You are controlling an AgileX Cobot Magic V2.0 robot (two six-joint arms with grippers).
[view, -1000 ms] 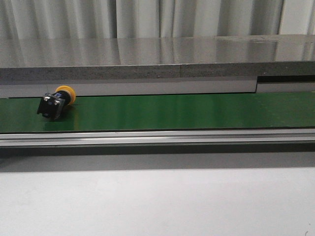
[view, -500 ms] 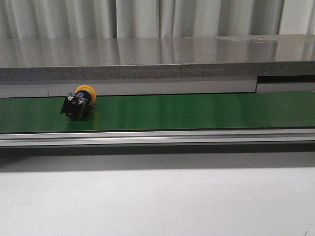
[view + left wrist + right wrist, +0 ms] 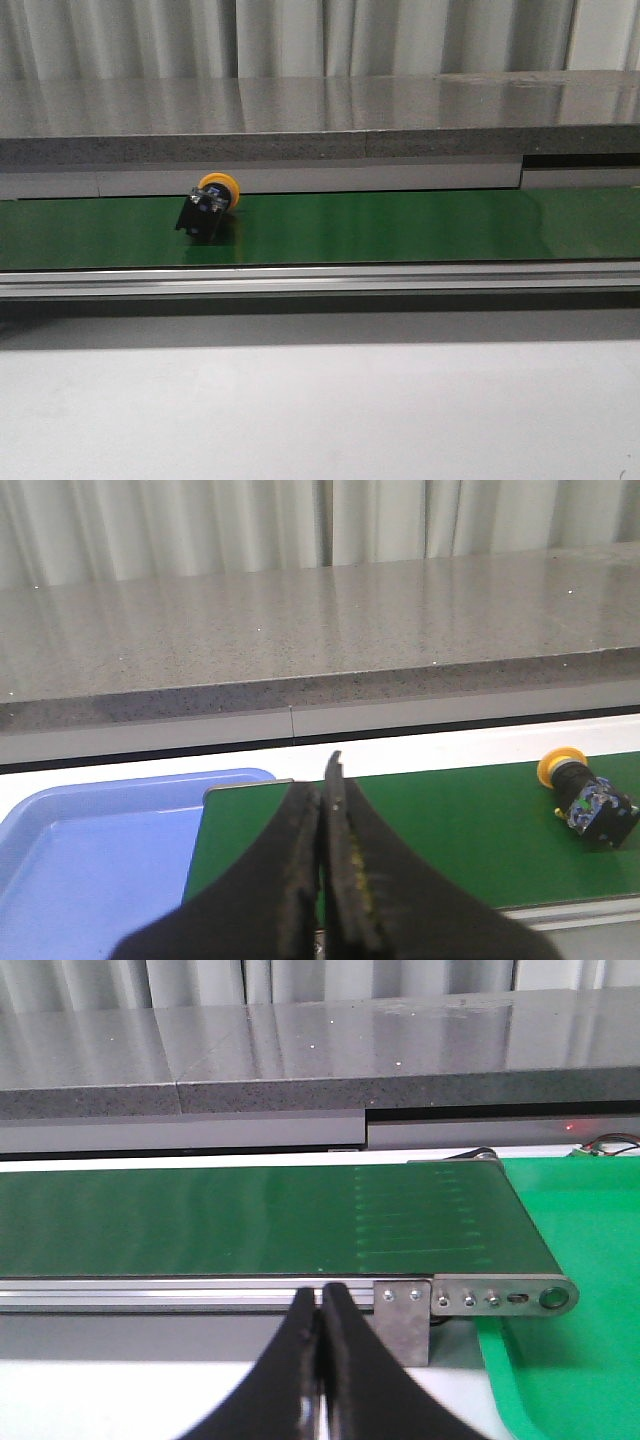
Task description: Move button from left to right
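1. My front camera shows the button lying on the belt's left part.
2. Only my wrist cameras show both grippers, left and right, clenched empty.
3. A blue tray sits left, a green tray right.

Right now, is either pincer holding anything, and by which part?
Nothing held. Left pincer and right pincer are both shut and empty; the button lies free on the green belt.

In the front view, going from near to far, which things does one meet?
White table surface → metal rail → green belt carrying the button → grey stone counter → curtain.
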